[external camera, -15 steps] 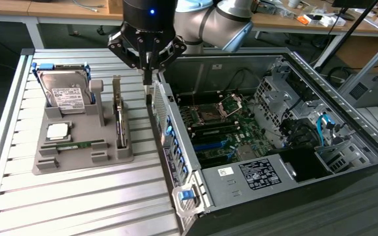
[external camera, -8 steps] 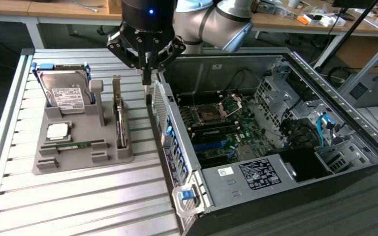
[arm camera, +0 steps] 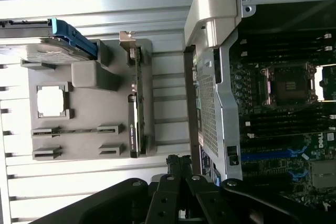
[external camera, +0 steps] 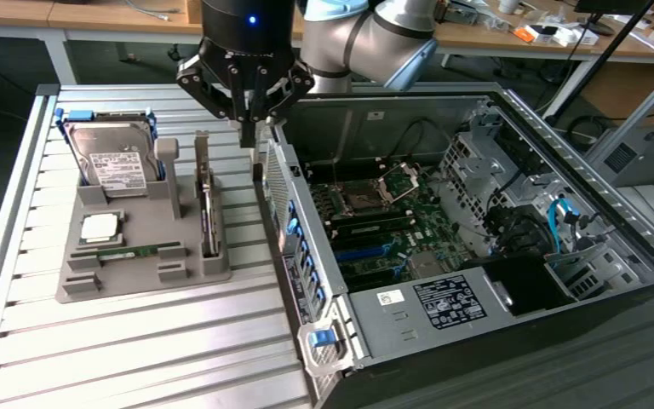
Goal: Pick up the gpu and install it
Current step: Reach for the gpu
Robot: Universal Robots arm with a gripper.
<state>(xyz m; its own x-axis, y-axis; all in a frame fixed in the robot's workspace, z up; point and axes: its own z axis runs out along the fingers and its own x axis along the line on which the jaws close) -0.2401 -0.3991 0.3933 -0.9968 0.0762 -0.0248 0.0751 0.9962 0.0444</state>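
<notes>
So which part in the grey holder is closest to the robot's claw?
The gpu, the thin card standing on edge nearest the computer case. The hard drive, chip and memory stick sit farther from the gripper.

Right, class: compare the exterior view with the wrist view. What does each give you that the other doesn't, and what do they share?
Exterior view adds: the arm's grey joints, the cluttered workbench behind, the white label on the hard drive. Wrist view adds: the logo lettering on the motherboard. Shared: the shut gripper, the gpu standing on edge in the grey holder, the CPU socket in the open case.
</notes>
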